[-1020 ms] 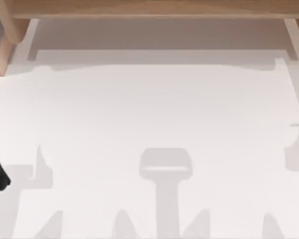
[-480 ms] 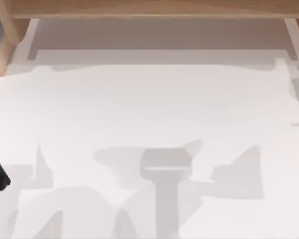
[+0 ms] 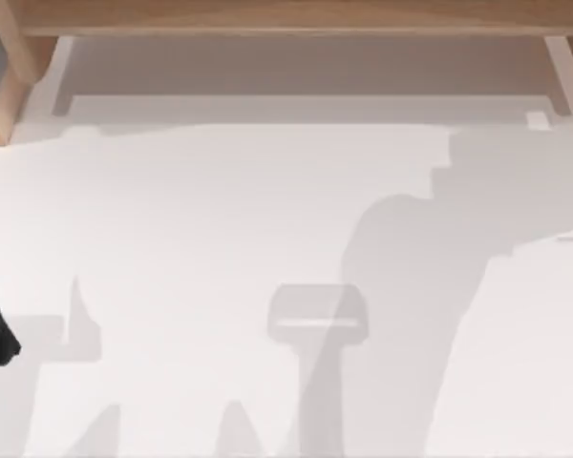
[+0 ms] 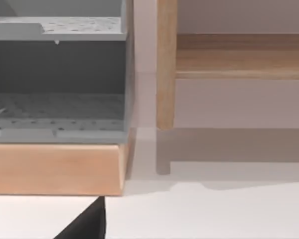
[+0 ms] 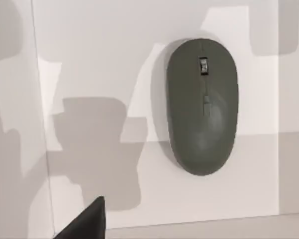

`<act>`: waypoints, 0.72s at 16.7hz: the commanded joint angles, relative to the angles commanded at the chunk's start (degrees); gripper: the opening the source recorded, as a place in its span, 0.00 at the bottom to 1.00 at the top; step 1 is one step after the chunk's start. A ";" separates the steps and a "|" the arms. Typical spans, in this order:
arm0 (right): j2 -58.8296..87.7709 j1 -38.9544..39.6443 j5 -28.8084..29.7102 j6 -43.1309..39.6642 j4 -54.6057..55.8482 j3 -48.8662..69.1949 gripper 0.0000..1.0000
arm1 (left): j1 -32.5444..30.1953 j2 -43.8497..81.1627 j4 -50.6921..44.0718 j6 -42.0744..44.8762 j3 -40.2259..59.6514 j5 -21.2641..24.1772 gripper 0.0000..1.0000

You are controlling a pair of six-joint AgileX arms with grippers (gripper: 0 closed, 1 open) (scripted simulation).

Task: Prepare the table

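1. Top view: you see the white desk point(image 3: 220, 210) spread bare under arm shadows, with a wooden frame point(image 3: 286, 17) along its far edge. Nothing looks laid out yet.
2. Left wrist view: a grey rack point(image 4: 57, 74) stands beside the frame's post point(image 4: 166, 64).
3. Right wrist view: a dark mouse point(image 5: 203, 105) lies flat on the desk, ungrasped. You cannot tell either arm's finger state; by my judgement, most work remains.

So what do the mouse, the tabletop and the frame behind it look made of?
Mouse: dark grey-green, matte, probably plastic, going by its smooth moulded shell and small scroll wheel.
Table: plain white, smooth, maybe laminate; no grain shows.
Wooden frame: light-brown, with a faint wood tone on its post and shelf.
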 joint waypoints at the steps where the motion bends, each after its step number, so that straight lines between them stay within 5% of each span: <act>1: 4.40 -0.51 -0.21 -0.70 -1.23 2.90 1.00 | 0.00 0.00 0.00 0.00 0.00 0.00 1.00; 12: 18.63 -0.80 -1.44 -2.97 -4.10 12.75 1.00 | 0.00 0.00 0.00 0.00 0.00 0.00 1.00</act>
